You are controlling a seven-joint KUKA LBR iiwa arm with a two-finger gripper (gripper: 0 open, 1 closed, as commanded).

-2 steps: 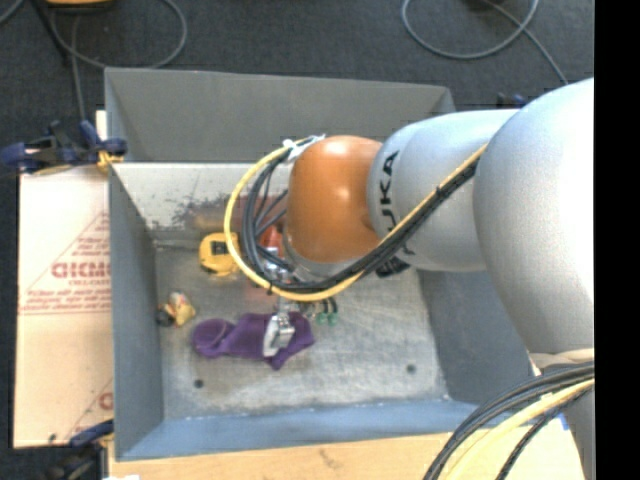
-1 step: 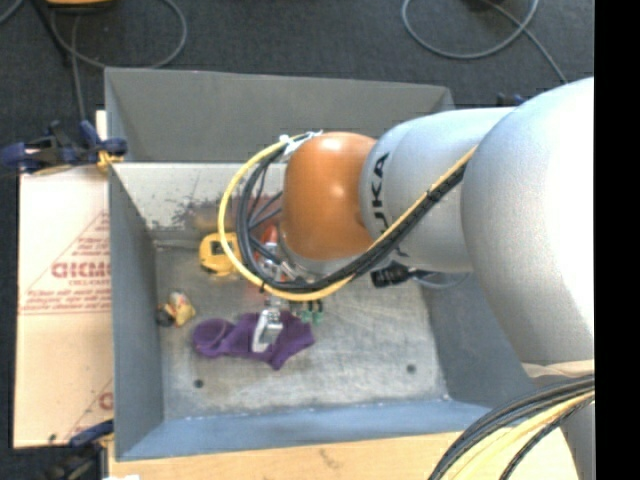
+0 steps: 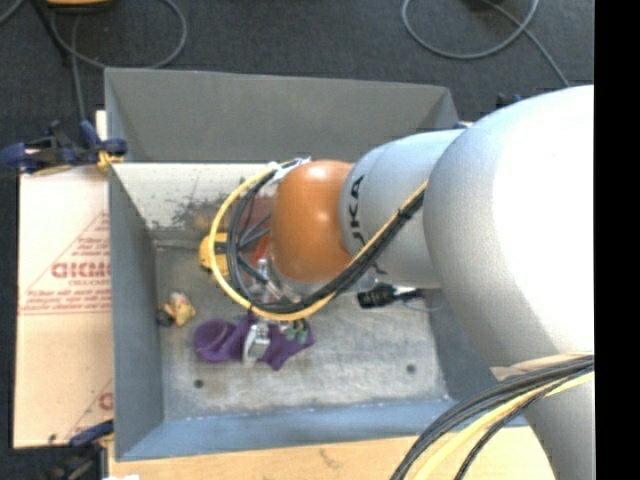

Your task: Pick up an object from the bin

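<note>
Your hand [image 3: 258, 342] is right over the purple thing [image 3: 214, 340], which lies left to right; you cannot tell its grip

A purple thing [image 3: 213, 340], crumpled and soft-looking, is lying flat on the floor of the bin [image 3: 135, 368], toward its near left part. It is spreading out in two lobes, a rounded one on the view's left and a more pointed one on the right, and the gripper [image 3: 258, 342] is covering its middle from above.
</note>
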